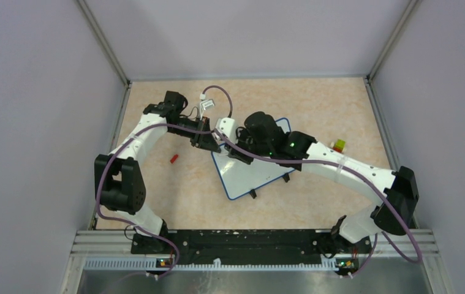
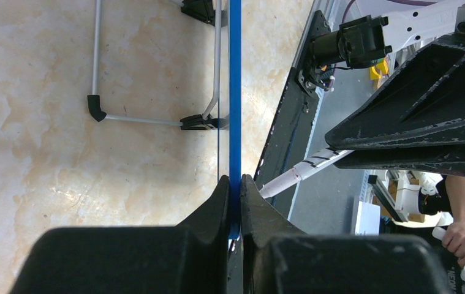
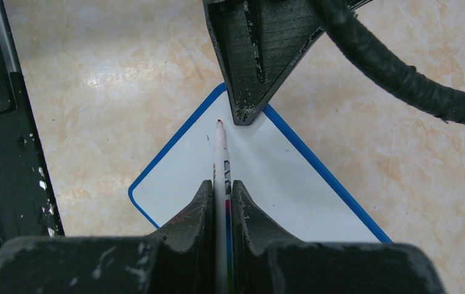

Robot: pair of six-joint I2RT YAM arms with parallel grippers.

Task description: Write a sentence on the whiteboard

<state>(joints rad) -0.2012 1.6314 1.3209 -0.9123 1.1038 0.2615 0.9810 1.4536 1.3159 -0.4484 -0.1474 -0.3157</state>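
Observation:
The whiteboard (image 1: 256, 173), white with a thin blue rim, lies slanted in the middle of the table. My left gripper (image 1: 209, 143) is shut on the rim at its far left corner; the left wrist view shows the rim (image 2: 235, 92) edge-on between the jaws of my left gripper (image 2: 234, 179). My right gripper (image 3: 222, 184) is shut on a white marker pen (image 3: 220, 156). The pen's red tip sits at the board's surface (image 3: 285, 177), near the corner held by the left fingers (image 3: 251, 61). No red words show on the visible board; the sentence is not in view.
A small red pen cap (image 1: 173, 158) lies on the table left of the board. A yellow-green block (image 1: 339, 146) sits to the right, behind my right arm. The board's wire stand and black feet (image 2: 196, 122) show under it. Grey walls enclose the table.

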